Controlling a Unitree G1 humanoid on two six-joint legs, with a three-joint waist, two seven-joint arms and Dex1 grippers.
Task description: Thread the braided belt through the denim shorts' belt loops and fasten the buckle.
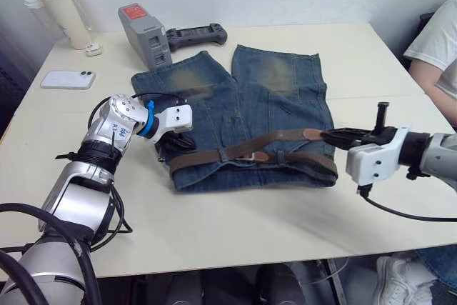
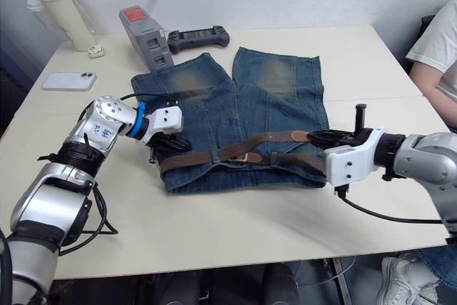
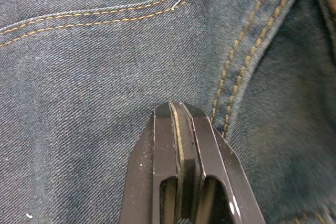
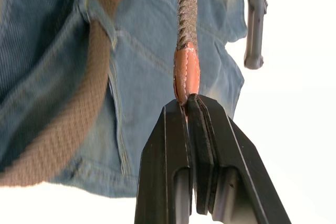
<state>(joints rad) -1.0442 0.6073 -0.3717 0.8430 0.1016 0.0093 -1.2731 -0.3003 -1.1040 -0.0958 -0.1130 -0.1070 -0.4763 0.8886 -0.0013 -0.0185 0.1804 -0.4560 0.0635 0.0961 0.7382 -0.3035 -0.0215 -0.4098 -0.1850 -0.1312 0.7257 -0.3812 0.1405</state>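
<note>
Brown leather at the tip of the braided belt (image 4: 186, 72) is pinched in the closed right pincer (image 1: 334, 136), just off the waist corner of the denim shorts (image 1: 250, 105). The belt runs along the waistband, its buckle (image 1: 248, 156) near the middle. The left pincer (image 3: 180, 116) is shut, pressing on the denim. The shorts lie flat on the bench (image 1: 235, 212).

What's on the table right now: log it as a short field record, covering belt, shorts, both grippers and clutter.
belt: braided belt along the waistband of the denim shorts, buckle mid-waist
left gripper: jaws shut, pressed on denim at the waistband's left end
right gripper: jaws shut on the belt's leather tip
clutter: phone, bottle, grey battery pack, black controller
</note>
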